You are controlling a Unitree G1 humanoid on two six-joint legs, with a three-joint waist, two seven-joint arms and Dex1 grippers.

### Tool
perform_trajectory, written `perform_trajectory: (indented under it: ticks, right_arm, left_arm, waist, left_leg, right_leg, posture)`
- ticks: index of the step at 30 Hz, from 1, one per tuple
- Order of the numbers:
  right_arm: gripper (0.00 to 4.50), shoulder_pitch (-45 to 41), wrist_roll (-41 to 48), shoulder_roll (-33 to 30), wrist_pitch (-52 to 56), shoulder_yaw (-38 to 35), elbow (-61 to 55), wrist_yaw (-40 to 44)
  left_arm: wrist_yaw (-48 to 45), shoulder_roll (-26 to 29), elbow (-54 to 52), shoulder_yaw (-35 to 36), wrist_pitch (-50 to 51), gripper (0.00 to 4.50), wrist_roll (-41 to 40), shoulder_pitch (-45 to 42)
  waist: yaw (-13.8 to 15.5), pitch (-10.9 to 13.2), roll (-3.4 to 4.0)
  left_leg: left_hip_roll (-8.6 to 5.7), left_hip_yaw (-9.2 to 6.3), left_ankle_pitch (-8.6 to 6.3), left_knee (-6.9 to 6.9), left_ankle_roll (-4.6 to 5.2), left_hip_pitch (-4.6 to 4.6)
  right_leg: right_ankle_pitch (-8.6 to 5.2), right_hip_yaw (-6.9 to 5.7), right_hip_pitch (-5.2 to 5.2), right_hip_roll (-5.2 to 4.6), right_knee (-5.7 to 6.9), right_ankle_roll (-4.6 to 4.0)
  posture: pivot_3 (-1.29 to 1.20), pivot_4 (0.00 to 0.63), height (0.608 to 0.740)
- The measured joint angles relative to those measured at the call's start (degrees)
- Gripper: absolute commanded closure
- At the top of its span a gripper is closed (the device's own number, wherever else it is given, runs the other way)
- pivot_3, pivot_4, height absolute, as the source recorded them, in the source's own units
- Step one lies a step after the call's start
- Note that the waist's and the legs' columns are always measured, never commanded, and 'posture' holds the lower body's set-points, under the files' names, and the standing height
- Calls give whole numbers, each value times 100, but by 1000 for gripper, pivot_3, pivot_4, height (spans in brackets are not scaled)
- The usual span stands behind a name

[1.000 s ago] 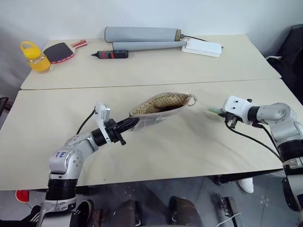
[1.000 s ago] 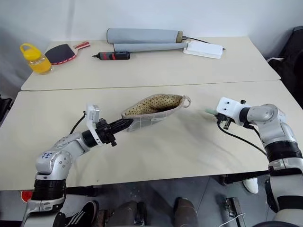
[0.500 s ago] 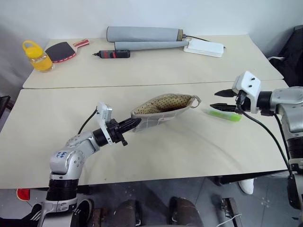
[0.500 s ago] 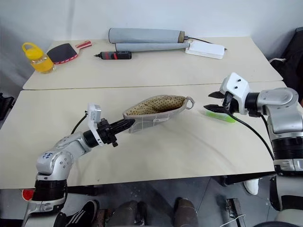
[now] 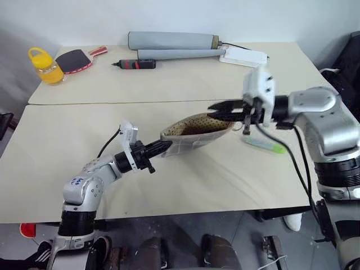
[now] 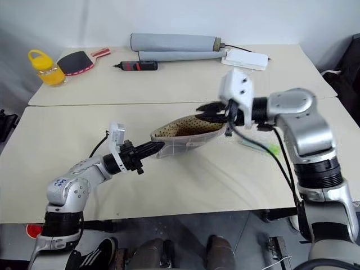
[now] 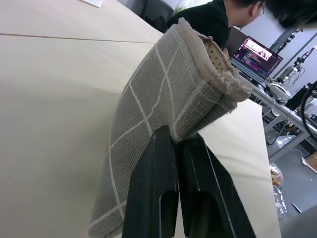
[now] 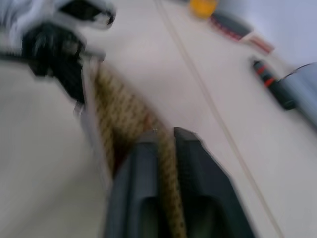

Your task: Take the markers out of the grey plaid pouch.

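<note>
Two pale beige tables (image 5: 185, 84) pushed together, seam running across. White wall (image 5: 169, 17) behind far table. Dark grey floor (image 5: 180, 236) below near edge. Left wrist view: desk with lit laptop (image 7: 255, 52) beyond table.

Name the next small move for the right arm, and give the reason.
Probably close the right claw on the pouch's rim. The green marker already lies on the table; the left claw pinches the pouch's end, holding its mouth up, and the right claw hangs nearly shut at that mouth.
</note>
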Motion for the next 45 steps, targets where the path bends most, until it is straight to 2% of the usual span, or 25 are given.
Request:
perform_trajectory:
  ticks: [8,10,13,18,22,28,30,33,37,42,45]
  right_arm:
    - [4458,-112,-1501,-103,-1514,1062,688,179]
    - [4458,-163,-1618,-118,-1645,1115,743,302]
    - [4458,-200,-1377,-246,-1182,1093,420,745]
    - [4458,-159,-604,-789,537,1089,-900,1597]
    - [4458,-163,-170,-915,1521,1086,-1556,1732]
    - [4458,-62,-951,-1042,1087,1410,-1092,1316]
    - [4458,30,-1439,-921,542,1599,-813,952]
    - [4458,91,-1669,-715,256,1631,-668,720]
    - [4458,219,-1704,-400,205,1620,-662,578]
    - [4458,232,-1161,-314,869,1374,-1204,826]
    - [4458,212,-1238,-285,830,1407,-1209,806]
  left_arm:
    - [-172,174,-223,-41,677,4500,-429,-5]
    - [-351,326,-299,-71,912,4500,-628,-11]
    - [-618,509,-378,-167,1142,4500,-816,-16]
    - [-882,605,-403,-197,1283,4500,-975,-20]
    - [-1010,580,-181,-196,1191,4500,-999,-60]
    - [-1183,569,216,-481,251,4500,-249,-18]
    - [-1164,490,219,-525,-14,4500,-63,-16]
    - [-1140,448,223,-544,-153,4500,43,3]
    - [-1130,352,194,-601,-243,4500,102,85]
    - [-1130,279,148,-590,-245,4500,55,167]
    - [-1132,258,140,-589,-246,4500,18,175]
  waist:
    - [13,0,0]
    - [9,0,0]
    - [21,0,0]
    - [41,0,0]
    - [32,0,0]
    - [41,-1,-2]
    - [32,-2,-3]
    - [23,-2,-3]
    - [31,-2,-4]
    - [35,-2,-4]
    - [36,-3,-5]
  left_leg:
    - [2,1,0,0,-1,0]
    - [3,1,0,0,-1,0]
    - [5,-3,0,0,-1,0]
    - [6,-9,0,3,0,-3]
    - [5,-7,0,4,-1,-2]
    - [0,-2,-1,5,-1,-5]
    - [0,1,-1,5,-2,-5]
    - [-1,0,0,5,-3,-4]
    - [1,-1,0,6,-2,-4]
    - [4,-4,0,8,-1,-5]
    - [2,-3,0,8,-1,-5]
  right_leg:
    - [0,1,-3,1,2,0]
    - [0,1,-3,1,2,0]
    - [0,-1,-3,3,3,0]
    - [0,-3,-1,3,1,0]
    - [-2,-1,-1,2,1,-4]
    - [-2,-2,-4,1,-2,-4]
    - [-2,0,-6,1,-2,-4]
    - [-2,-2,-7,3,2,-4]
    - [-1,-2,-5,3,4,-3]
    - [-1,-3,-4,3,5,-4]
    - [-1,-2,-4,2,4,-4]
  posture:
    - [0,150,740]
    - [0,150,740]
    - [0,150,740]
    - [0,150,740]
    - [0,150,740]
    - [0,150,740]
    - [0,150,740]
    - [0,150,740]
    - [0,150,740]
    - [0,150,740]
    - [0,150,740]
